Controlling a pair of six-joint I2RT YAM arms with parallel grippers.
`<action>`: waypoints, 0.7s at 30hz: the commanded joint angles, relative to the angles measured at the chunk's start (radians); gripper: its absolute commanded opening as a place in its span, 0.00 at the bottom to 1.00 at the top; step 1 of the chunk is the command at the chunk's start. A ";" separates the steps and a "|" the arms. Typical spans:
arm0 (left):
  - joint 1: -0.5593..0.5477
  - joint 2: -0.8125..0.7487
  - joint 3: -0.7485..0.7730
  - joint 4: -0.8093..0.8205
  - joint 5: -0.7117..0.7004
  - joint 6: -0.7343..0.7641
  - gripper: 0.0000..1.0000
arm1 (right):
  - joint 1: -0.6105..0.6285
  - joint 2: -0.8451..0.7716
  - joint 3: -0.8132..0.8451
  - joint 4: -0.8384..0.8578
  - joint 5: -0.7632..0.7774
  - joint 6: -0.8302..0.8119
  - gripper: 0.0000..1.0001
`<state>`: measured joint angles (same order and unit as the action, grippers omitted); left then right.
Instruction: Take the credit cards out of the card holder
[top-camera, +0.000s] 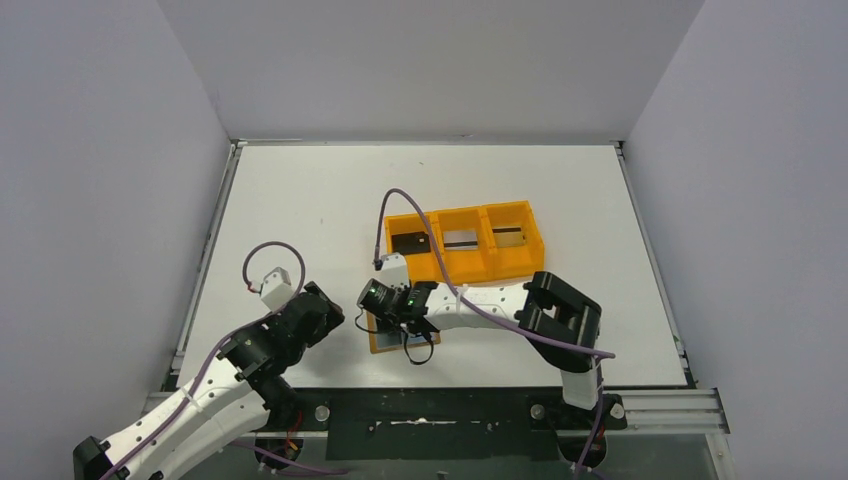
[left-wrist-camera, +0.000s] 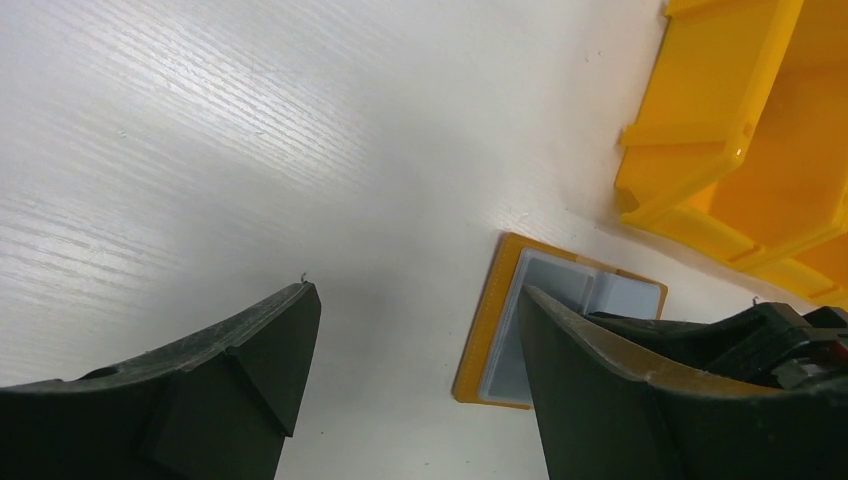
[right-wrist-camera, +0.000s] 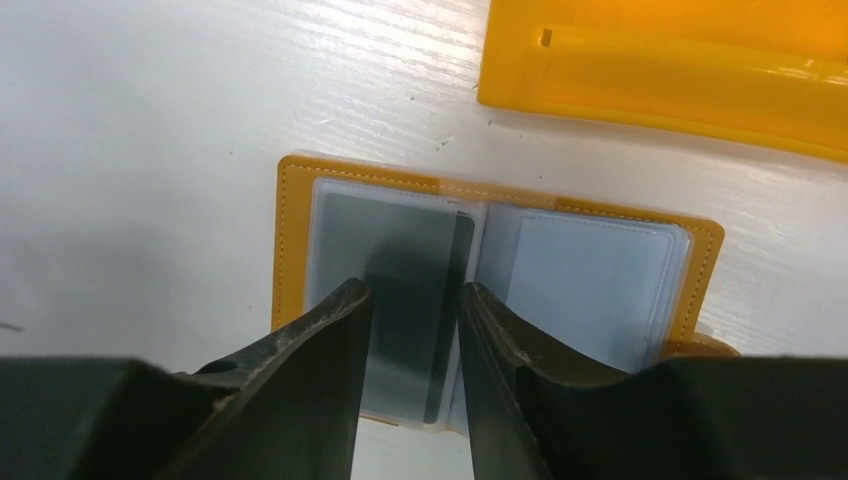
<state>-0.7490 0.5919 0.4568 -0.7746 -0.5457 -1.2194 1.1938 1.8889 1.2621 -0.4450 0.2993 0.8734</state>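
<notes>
Right wrist view: right gripper (right-wrist-camera: 412, 288) hovers, narrowly parted, over a dark card (right-wrist-camera: 400, 240) in the card holder (right-wrist-camera: 292, 250). Left gripper (left-wrist-camera: 415, 292) gapes empty.

The right hand (top-camera: 385, 303) hangs over the card holder (top-camera: 384, 343), near the orange tray (top-camera: 470, 265).

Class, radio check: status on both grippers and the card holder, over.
Left gripper open, beside card holder. Right gripper open over dark card inside it. Nothing blocking.

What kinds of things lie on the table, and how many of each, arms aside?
Orange tray: 1
Card holder: 1
Cards in the tray: 3
Dark card in the holder: 1
Total: 6; the holder's right pocket is unclear.
</notes>
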 joint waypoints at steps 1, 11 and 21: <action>0.007 -0.001 0.017 0.031 -0.004 0.004 0.72 | 0.014 0.025 0.046 -0.027 0.023 0.013 0.35; 0.008 0.020 0.010 0.060 0.021 0.023 0.72 | 0.015 0.062 0.064 -0.069 0.035 0.028 0.11; 0.008 0.047 0.003 0.091 0.059 0.046 0.72 | -0.022 0.000 -0.012 0.060 -0.059 0.020 0.00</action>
<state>-0.7444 0.6319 0.4549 -0.7429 -0.5011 -1.1931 1.1934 1.9373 1.2900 -0.4709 0.2905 0.8871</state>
